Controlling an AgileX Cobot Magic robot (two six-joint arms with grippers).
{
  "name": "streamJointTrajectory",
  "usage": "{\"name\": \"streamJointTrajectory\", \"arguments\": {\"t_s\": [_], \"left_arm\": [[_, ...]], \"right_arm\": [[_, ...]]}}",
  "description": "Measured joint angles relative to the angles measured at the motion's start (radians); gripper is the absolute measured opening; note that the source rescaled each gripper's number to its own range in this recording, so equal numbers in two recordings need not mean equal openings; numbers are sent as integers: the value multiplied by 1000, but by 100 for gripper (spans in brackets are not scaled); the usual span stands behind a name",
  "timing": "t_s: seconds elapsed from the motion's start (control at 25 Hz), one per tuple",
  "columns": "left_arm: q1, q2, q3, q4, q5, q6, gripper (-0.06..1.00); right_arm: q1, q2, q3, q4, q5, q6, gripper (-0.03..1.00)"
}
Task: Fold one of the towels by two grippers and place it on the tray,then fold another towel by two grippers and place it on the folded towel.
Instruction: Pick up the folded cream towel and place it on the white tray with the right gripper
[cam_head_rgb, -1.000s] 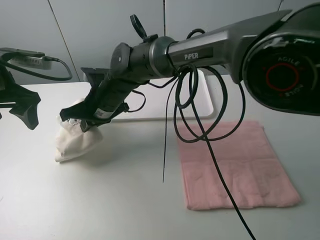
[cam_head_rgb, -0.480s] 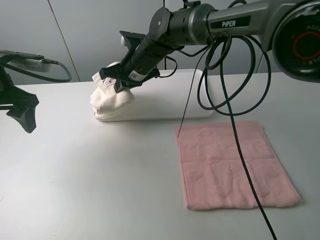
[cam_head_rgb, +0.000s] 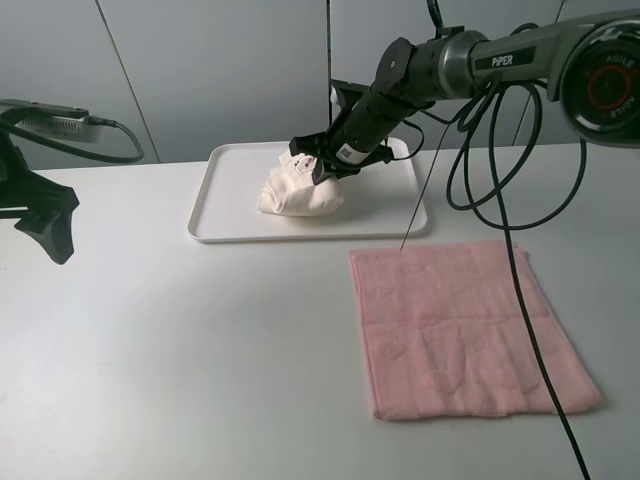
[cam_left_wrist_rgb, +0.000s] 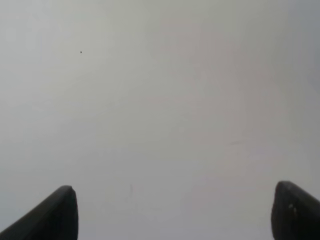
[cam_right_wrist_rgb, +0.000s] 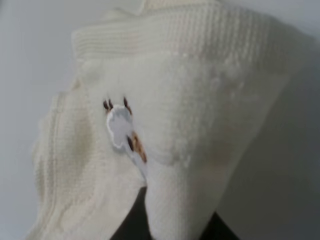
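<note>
The cream towel (cam_head_rgb: 298, 190) moved onto the tray (cam_head_rgb: 225, 205), within its rim.

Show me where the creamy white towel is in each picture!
Exterior high: cream towel bunched on the tray, upper middle, pinched by the right gripper.
Left wrist: not in it.
Right wrist: fills the picture, close up.
Shared landmark: the dark fingers pinching it.
</note>
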Motion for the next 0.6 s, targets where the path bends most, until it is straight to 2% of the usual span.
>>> {"name": "streamJointTrajectory", "arguments": {"t_s": [0.36,0.4,0.44,0.6], "left_arm": [[0,0,0,-6,4,0,99],[0,0,0,-6,6,0,99],[0,0,0,-6,8,0,99],[0,0,0,-6,8,0,99]], "right_arm": [[0,31,0,-9,-101,6,10],[0,31,0,-16,-110,6,14],[0,31,0,-20,-117,6,24],[0,31,0,-33,-113,6,89]]}}
